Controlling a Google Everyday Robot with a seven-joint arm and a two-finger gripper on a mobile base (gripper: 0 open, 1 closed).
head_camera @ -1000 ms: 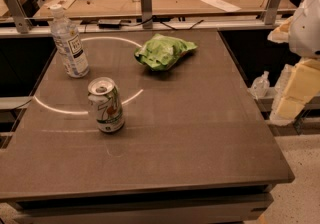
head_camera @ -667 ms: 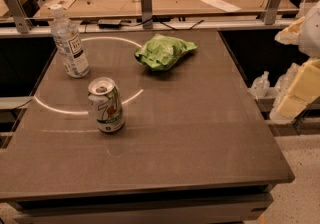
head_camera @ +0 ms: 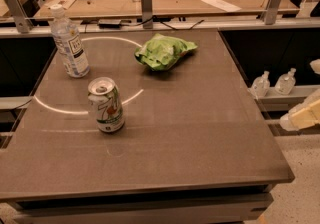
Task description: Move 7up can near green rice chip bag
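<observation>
7up can [head_camera: 106, 105] stands upright on the desk [head_camera: 200, 133], left of centre, toward the front. Green rice chip bag [head_camera: 163, 51] lies further back and to the can's right, apart from it. Water bottle [head_camera: 70, 42] stands at back left (upright, cap on). My end effector [head_camera: 304, 116] sits off the desk's right edge, only partly in view, well apart from the can. Released or clenched: released.

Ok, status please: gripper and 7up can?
Gripper at right edge, off the table. 7up can upright, front-left, apart from green rice chip bag. Water bottle left of the path, not blocking.
</observation>
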